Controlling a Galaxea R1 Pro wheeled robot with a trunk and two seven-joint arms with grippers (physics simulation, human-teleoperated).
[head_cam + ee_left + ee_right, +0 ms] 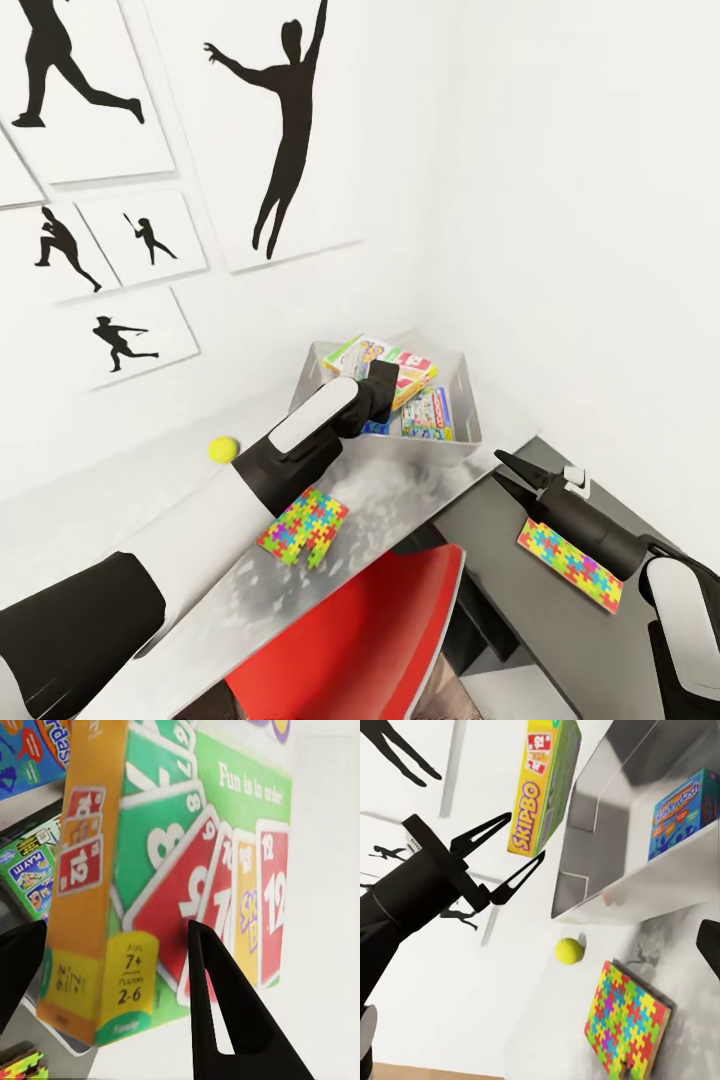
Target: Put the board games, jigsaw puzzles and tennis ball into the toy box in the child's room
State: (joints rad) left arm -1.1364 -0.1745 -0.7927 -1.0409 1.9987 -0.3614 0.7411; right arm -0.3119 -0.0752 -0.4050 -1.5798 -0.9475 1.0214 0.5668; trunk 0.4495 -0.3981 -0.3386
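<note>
Pale grey worktop (420, 500), corner wall: toy box (455, 452) holds two games. Left hand (514, 847) open, Skip-Bo box (544, 784) just beyond it, released. Tennis ball (223, 449) beside the toy box, nearest the left hand.

Three board games (405, 385), two jigsaw puzzles (303, 525), one tennis ball (223, 450).

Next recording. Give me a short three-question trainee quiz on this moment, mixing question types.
1. True or false: the small yellow-green tennis ball lies inside the shallow light-grey toy box.
2. How many thin multicoloured jigsaw puzzle sheets lie outside the toy box? A one, B two, C none.
3. Fill in: the left pincer by the green-yellow-red Skip-Bo board game is ___.
Key: 1 false; 2 B; 3 open.
</note>
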